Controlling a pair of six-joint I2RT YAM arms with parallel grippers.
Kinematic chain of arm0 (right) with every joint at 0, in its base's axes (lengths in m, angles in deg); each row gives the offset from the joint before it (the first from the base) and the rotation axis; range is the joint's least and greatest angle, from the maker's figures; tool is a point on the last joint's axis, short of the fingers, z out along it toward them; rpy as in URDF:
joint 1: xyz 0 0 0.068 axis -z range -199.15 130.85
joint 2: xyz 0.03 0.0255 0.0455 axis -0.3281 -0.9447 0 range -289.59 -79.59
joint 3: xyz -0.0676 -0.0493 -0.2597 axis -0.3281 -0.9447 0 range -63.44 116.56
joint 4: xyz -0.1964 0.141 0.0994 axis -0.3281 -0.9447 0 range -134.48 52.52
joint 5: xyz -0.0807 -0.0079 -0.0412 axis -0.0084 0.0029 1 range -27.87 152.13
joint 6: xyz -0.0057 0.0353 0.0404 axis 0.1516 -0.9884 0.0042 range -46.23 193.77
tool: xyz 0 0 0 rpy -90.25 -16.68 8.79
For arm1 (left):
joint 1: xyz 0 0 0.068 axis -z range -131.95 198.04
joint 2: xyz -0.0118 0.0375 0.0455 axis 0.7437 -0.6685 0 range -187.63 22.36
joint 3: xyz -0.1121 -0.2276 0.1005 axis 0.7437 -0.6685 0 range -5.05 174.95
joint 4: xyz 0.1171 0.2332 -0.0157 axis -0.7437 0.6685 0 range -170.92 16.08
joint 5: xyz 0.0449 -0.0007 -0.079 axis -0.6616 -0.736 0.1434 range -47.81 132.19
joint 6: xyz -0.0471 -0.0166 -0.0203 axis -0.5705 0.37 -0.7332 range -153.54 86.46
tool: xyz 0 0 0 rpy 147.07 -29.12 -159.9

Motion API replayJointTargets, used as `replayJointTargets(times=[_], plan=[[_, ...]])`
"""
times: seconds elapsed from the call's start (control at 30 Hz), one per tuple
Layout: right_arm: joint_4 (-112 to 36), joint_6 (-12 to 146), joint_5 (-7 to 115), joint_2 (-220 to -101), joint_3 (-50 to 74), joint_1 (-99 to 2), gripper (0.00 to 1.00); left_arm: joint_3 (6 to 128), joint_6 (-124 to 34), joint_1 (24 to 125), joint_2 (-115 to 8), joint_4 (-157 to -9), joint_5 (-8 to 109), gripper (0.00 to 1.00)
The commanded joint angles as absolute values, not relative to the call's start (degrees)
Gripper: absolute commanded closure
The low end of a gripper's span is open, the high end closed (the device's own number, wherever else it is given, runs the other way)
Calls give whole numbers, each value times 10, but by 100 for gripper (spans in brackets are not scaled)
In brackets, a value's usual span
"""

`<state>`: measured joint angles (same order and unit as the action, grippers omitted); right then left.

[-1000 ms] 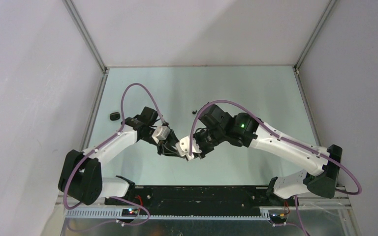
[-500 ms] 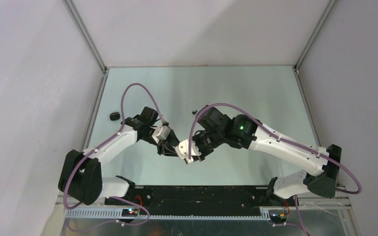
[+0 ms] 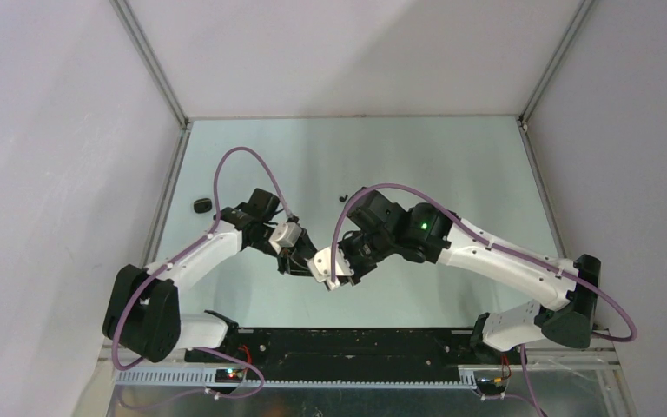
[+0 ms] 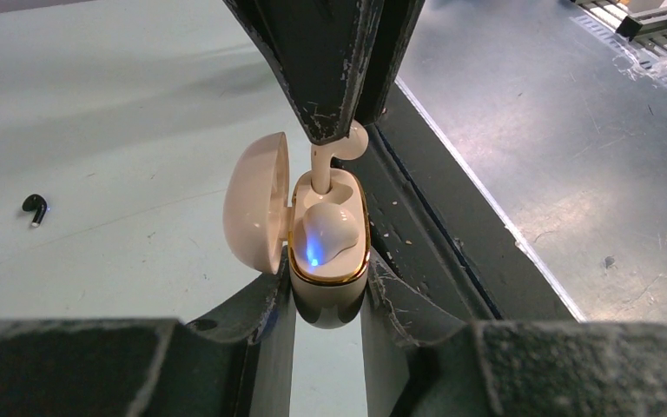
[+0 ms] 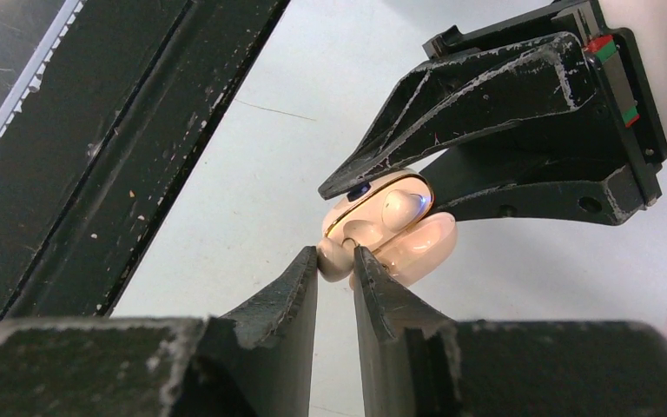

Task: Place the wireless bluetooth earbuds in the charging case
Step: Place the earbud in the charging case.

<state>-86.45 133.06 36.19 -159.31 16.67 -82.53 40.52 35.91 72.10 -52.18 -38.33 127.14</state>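
My left gripper [image 4: 328,291] is shut on the cream charging case [image 4: 330,261], lid open to the left; the case also shows in the right wrist view [image 5: 395,230]. One cream earbud [image 4: 330,230] sits in it with a blue light on. My right gripper [image 5: 336,259] is shut on a second cream earbud [image 5: 334,258], whose stem [image 4: 320,178] stands in the case's far slot. Both grippers meet at the table's middle [image 3: 317,263]. A black earbud [image 4: 35,207] lies on the table behind the arms.
A small black object [image 3: 201,205] lies near the table's left edge. A black rail [image 3: 347,343] runs along the near edge between the arm bases. Grey walls and metal frame posts enclose the table on three sides.
The right gripper has moved slightly down with the earbud. The left arm has barely moved.
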Motion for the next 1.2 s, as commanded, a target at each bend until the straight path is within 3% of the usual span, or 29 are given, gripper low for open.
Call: replayJointTargets(times=[0.0, 0.83, 1.17], plan=[[-864, 1338, 361, -1599, 165, -834, 75, 419, 360, 723, -516, -392, 1286, 100], [-761, 1172, 448, -1582, 152, -831, 82, 422, 357, 716, -520, -393, 1277, 100], [-729, 1125, 507, -1561, 147, -835, 81, 423, 357, 713, -521, -391, 1277, 100]])
